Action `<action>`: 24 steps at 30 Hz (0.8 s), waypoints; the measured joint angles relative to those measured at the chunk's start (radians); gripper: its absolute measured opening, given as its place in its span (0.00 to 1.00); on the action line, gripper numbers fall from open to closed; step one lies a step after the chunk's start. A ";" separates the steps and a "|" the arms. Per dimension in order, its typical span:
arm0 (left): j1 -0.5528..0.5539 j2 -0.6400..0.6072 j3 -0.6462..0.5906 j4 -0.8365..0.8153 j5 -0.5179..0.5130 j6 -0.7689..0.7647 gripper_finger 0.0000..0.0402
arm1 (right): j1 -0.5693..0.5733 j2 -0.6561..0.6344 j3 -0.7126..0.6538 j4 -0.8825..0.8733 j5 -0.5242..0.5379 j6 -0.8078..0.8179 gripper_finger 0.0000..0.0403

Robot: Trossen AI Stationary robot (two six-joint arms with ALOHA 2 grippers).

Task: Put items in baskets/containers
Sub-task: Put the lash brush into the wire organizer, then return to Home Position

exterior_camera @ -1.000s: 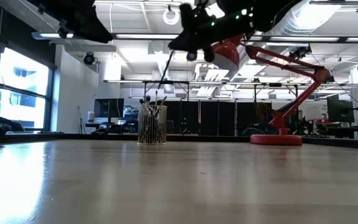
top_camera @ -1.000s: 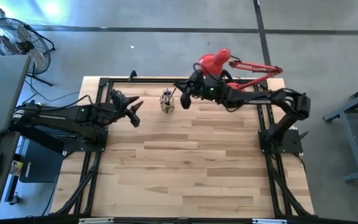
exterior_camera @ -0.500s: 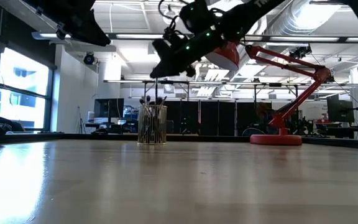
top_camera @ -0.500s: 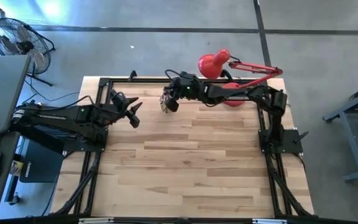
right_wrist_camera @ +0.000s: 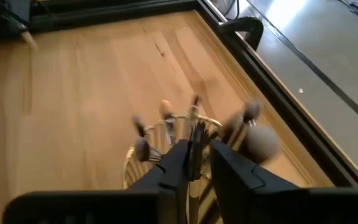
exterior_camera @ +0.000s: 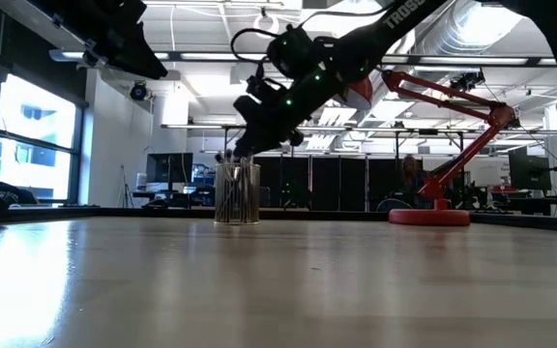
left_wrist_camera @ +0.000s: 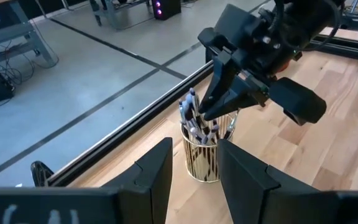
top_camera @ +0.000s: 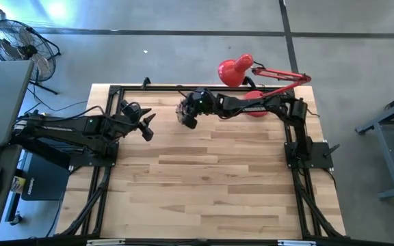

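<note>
While it hangs just over the cup, the right hand opens its fingers around one thin stick, the stick's lower end down among the others. Those sticks stand upright in the cup, tips above the rim. This cup sits on the surface near its far edge, about midway along. Beside it, toward the left edge, the left hand waits with fingers spread apart. A red lamp stands near the far right corner.
</note>
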State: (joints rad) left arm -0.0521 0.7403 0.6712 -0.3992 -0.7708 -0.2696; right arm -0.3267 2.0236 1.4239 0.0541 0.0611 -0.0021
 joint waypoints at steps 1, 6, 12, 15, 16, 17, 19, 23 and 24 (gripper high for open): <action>0.000 0.000 0.000 0.001 0.000 0.001 0.31 | 0.000 0.000 0.001 0.004 -0.001 0.005 0.16; 0.000 0.003 0.000 0.004 0.001 0.002 0.31 | 0.000 0.000 0.003 0.018 -0.024 0.047 0.26; 0.000 0.005 0.000 0.003 0.018 0.003 0.31 | 0.000 -0.048 0.003 0.000 -0.008 0.046 0.40; 0.000 0.005 0.000 -0.001 0.060 0.003 0.31 | 0.000 -0.097 0.004 -0.027 0.041 0.044 0.46; 0.000 0.005 0.000 -0.003 0.066 0.003 0.31 | 0.000 -0.116 0.004 -0.047 0.045 0.043 0.48; 0.000 0.005 0.000 -0.008 0.083 0.002 0.31 | 0.000 -0.135 0.004 -0.066 0.045 0.045 0.49; 0.000 0.005 0.000 -0.016 0.134 0.002 0.31 | 0.003 -0.177 0.004 -0.109 0.039 0.068 0.50; -0.001 0.003 0.000 -0.012 0.187 -0.010 0.31 | 0.033 -0.250 0.003 -0.210 0.053 0.133 0.46; -0.002 0.003 0.000 -0.010 0.191 -0.021 0.31 | 0.048 -0.266 0.002 -0.231 0.053 0.129 0.43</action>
State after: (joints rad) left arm -0.0544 0.7433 0.6712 -0.4096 -0.5794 -0.2908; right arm -0.2789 1.7577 1.4257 -0.1767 0.1144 0.1268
